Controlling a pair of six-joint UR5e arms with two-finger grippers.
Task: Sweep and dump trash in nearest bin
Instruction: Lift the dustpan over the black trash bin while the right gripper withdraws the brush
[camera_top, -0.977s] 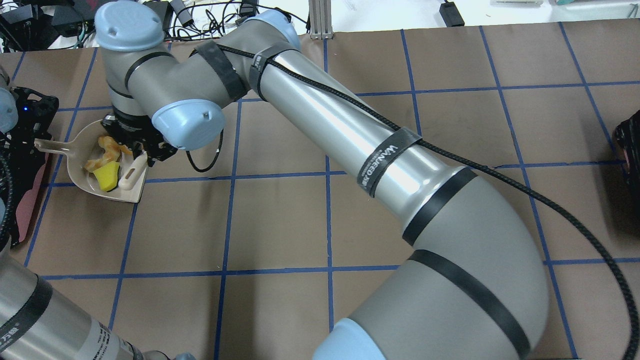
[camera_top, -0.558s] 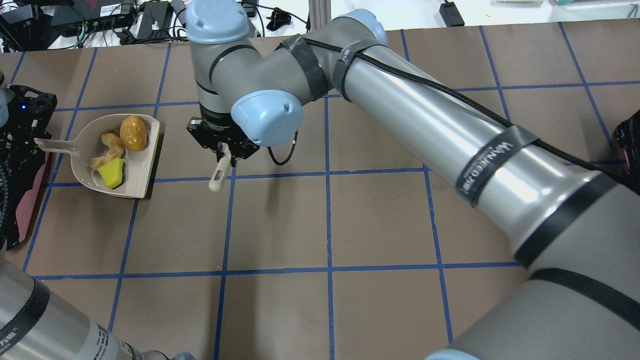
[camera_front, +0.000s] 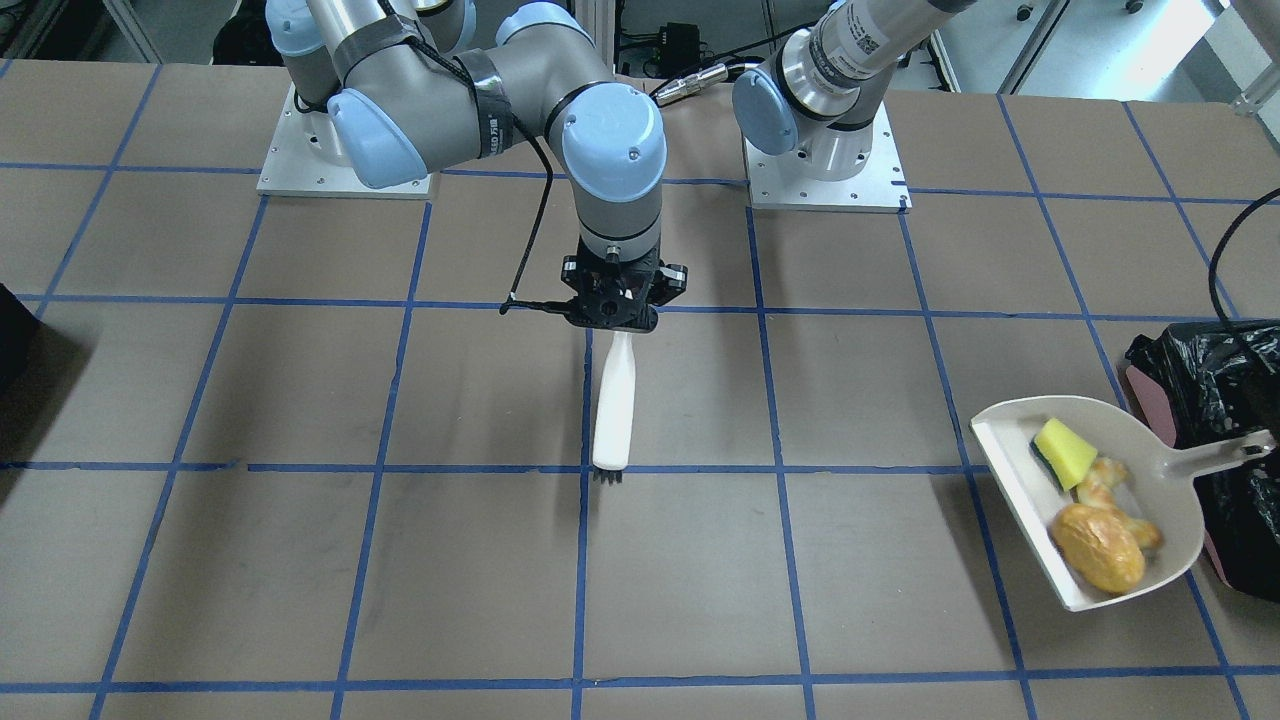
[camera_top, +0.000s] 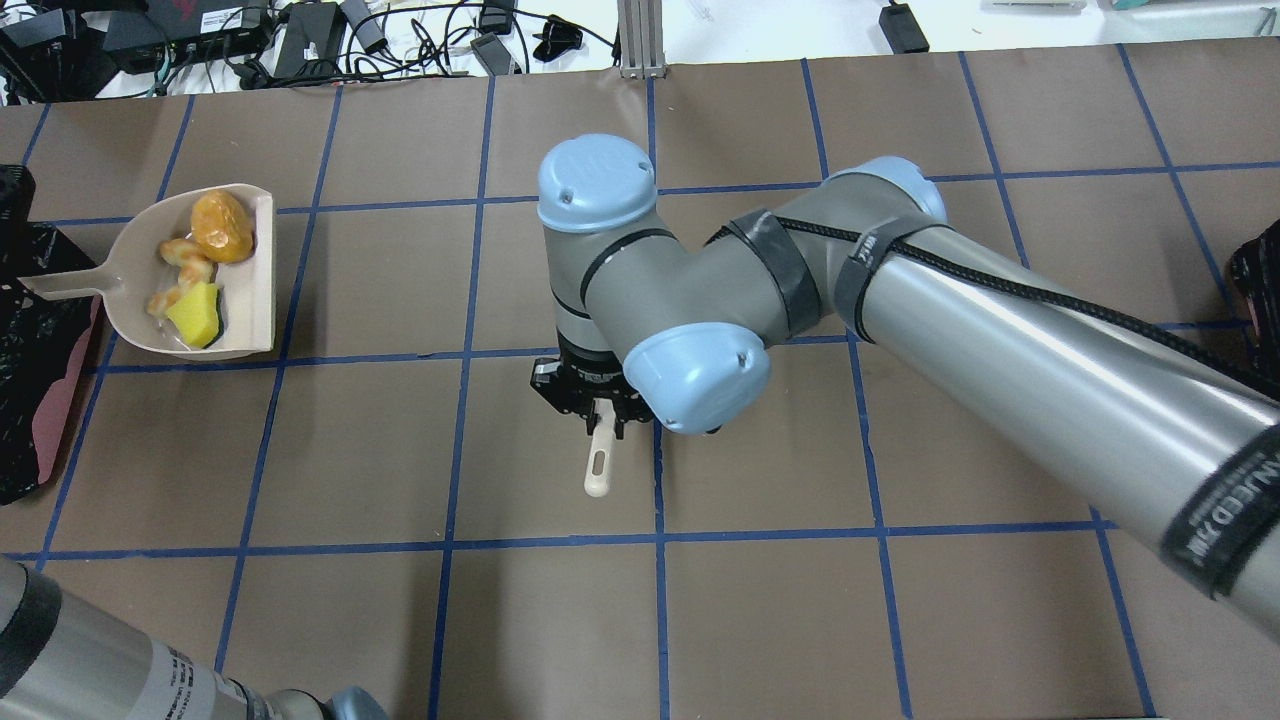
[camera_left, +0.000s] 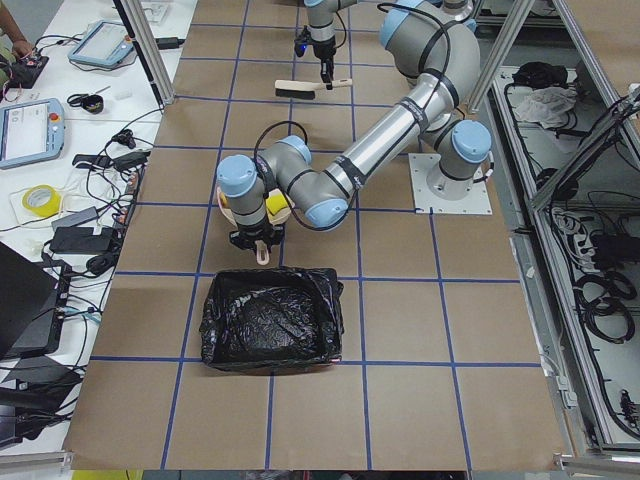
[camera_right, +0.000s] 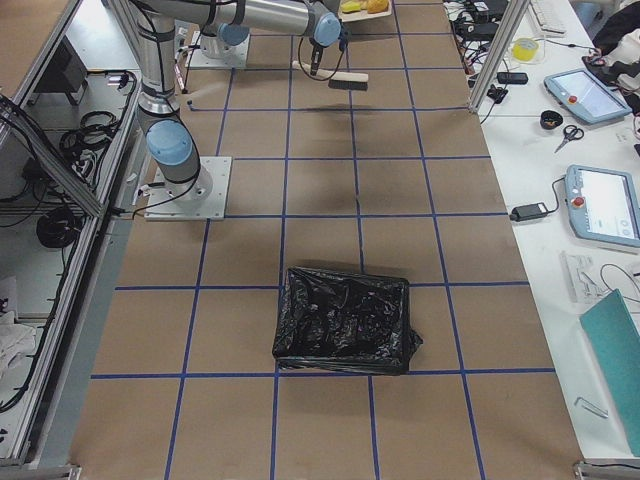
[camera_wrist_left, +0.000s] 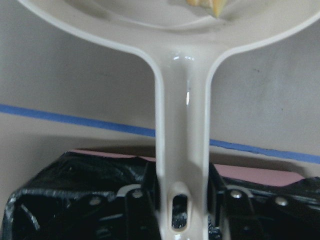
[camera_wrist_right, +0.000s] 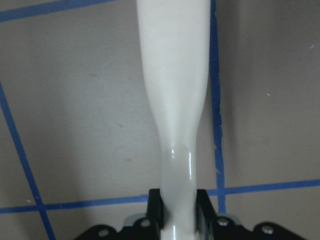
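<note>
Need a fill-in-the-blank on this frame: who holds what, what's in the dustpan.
1. The right hand is shut on the white handle of the ___.
2. The left hand clamps the dustpan by its ___.
3. The dustpan carries ___ pieces of trash.
4. The sponge wedge is ___.
Missing: brush; handle; three; yellow.

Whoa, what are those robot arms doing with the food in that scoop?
They are tidying up. The left gripper is shut on the handle of the beige plastic dustpan, which holds the trash: a yellow sponge wedge, a brown oval bread roll and a curved golden pastry. The dustpan is right beside the pink-sided bin with a black plastic bag; nothing is tipped in yet. The right gripper holds the white-handled brush at the table's middle.
</note>
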